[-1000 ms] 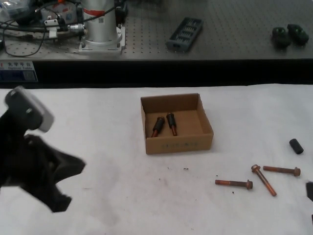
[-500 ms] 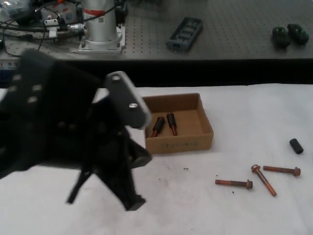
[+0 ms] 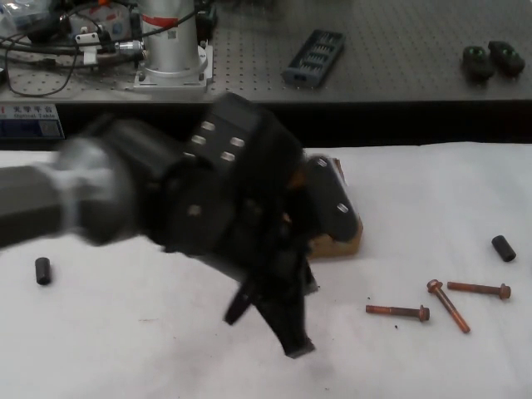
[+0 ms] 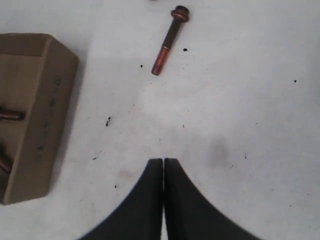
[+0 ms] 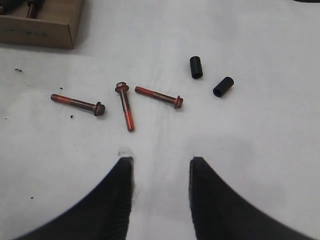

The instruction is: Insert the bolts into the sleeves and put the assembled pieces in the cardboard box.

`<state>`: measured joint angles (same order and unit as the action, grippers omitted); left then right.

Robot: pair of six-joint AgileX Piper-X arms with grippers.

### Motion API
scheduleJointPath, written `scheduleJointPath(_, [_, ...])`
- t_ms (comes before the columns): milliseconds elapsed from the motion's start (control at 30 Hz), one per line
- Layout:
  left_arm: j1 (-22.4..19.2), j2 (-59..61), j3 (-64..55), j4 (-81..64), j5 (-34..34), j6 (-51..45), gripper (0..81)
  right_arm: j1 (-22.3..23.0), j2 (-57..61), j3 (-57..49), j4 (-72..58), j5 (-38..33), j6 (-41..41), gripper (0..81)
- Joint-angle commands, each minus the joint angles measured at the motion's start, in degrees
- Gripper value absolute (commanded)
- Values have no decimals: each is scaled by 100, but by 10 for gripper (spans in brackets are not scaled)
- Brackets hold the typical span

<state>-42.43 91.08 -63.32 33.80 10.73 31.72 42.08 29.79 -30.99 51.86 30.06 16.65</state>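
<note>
Inside the cardboard box (image 4: 47,110) lie two bolts (image 4: 10,115) (partly cropped).

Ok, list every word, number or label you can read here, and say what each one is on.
None can be read and quoted.
Faint dark print on the cardboard box, on its outer wall: too blurred to read.
White characters on the blue label, at the front edge of the rear bench: too small to read.
</note>
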Motion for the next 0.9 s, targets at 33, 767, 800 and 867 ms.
scheduleJointPath(33, [-223,620,-493,-42,-370,490,26,8,-64,-71,-59,218,-27,289])
scheduleJointPath(767, [-899,2493,-2315,6,-530,1851,265,8,-64,-71,41,877,391,289])
scheduleJointPath(800, [-931,2596,-2424,52,-530,1853,265,8,-64,-71,55,1058,391,289])
scheduleJointPath(867, [-962,2786,-2618,149,-530,1888,265,8,-64,-82,115,1457,357,289])
